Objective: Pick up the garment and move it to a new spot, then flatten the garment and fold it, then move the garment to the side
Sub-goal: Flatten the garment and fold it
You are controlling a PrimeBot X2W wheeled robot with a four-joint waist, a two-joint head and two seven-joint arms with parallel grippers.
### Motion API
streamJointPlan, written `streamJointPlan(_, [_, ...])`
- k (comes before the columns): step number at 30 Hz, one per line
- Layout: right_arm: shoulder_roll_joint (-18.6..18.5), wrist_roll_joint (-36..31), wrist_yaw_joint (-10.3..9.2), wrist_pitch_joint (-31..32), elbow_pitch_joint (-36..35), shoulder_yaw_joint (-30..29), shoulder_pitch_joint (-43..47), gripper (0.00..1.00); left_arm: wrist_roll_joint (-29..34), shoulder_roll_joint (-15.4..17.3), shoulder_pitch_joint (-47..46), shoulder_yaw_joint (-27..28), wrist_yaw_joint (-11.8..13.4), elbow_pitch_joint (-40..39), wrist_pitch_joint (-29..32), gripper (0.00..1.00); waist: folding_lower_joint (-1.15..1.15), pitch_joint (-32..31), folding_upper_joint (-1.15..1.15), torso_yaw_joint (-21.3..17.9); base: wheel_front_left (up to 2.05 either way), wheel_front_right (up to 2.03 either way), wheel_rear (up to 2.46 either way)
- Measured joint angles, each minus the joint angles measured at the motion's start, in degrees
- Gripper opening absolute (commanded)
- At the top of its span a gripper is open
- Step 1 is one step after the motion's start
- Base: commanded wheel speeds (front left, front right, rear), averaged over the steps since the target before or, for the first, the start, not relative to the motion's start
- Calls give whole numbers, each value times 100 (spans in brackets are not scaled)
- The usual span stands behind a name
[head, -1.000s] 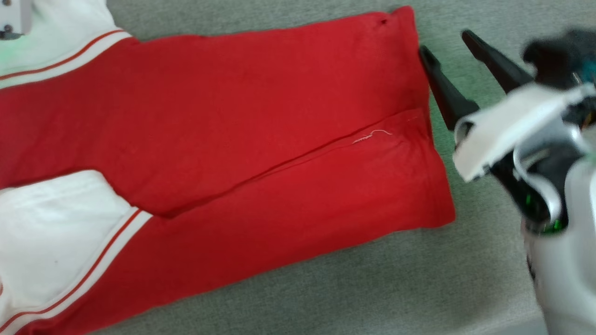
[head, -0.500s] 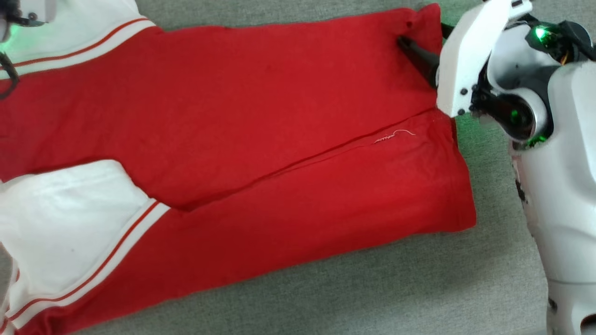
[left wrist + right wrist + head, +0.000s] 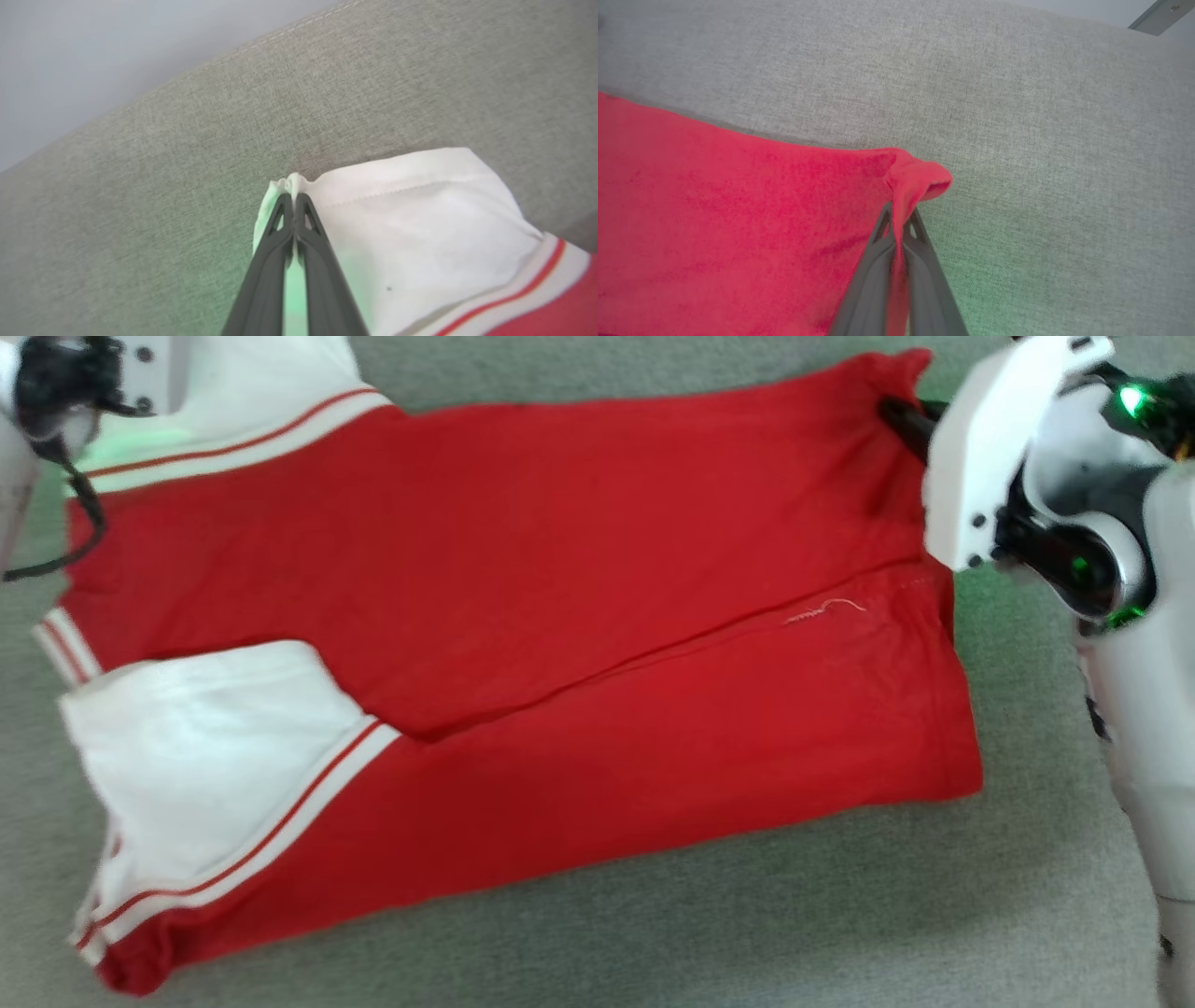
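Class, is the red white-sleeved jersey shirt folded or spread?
Folded: the red jersey shirt shows one panel overlapping another along a crease.

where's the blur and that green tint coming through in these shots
Head view: the right arm is motion-smeared, green glow on the garment at its top-left white sleeve. Left wrist view: sharp, green tint on the sleeve under the left hand. Right wrist view: the right hand has soft finger bases, green cast on the grey fabric surface.
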Motion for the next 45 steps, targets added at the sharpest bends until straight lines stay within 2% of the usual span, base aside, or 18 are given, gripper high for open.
streamJointPlan(7, [-533,98,0,-21,-547,70,563,0,-86,52,134,-97,-32,-544,22,0,0,-406,0,335,0,0,0])
streamJointPlan(12, [-843,177,0,119,-1036,-27,1101,0,-210,266,487,-102,-16,-1167,73,0,0,-753,0,574,0,0,0])
streamJointPlan(14, [-973,196,0,227,-1263,-127,1357,0,-254,392,652,-103,98,-1517,119,0,0,-889,0,674,0,0,0])
streamJointPlan(19, [-1238,253,0,536,-1795,-413,2104,0,-463,929,1294,-86,619,-2858,310,0,0,-1205,0,924,0,0,0])
streamJointPlan(23, [-1324,291,0,766,-2153,-668,2707,0,-739,1406,1945,-88,1261,-4166,527,0,0,-1425,0,1109,0,0,0])
streamJointPlan(28, [-1250,296,0,950,-2361,-927,3325,0,-923,1956,2749,-233,2068,-5609,738,0,0,-1623,0,1274,0,0,0])
streamJointPlan(32, [-1112,223,0,994,-2302,-992,3590,0,-1128,2031,3229,-321,2354,-5976,682,0,0,-1684,0,1337,0,0,0])
streamJointPlan(36, [-993,211,0,953,-2105,-898,3616,0,-1327,1858,3550,-397,2316,-5701,588,0,0,-1711,0,1304,0,0,0])
streamJointPlan(37, [-985,212,0,938,-2059,-856,3608,4,-1379,1793,3613,-416,2276,-5579,566,0,0,-1722,0,1298,0,0,0])
streamJointPlan(39, [-945,237,0,870,-1993,-768,3566,49,-1528,1682,3707,-393,2225,-5328,510,0,0,-1750,0,1283,0,0,0])
streamJointPlan(40, [-937,248,0,854,-1976,-727,3518,100,-1533,1645,3713,-391,2173,-5235,459,14,0,-1768,0,1276,0,0,0])
streamJointPlan(42, [-921,312,0,813,-1960,-721,3460,100,-1511,1607,3715,-346,2082,-5099,302,41,0,-1814,0,1263,0,0,0])
streamJointPlan(43, [-922,349,0,813,-1956,-719,3463,100,-1519,1592,3720,-315,2038,-5059,242,91,0,-1843,0,1259,0,0,0])
streamJointPlan(44, [-922,420,0,814,-1962,-732,3467,100,-1524,1589,3730,-310,2011,-5044,199,100,0,-1875,0,1257,0,0,0])
streamJointPlan(45, [-923,493,0,815,-1978,-762,3473,100,-1503,1596,3743,-311,1969,-5044,148,100,0,-1911,0,1256,0,0,0])
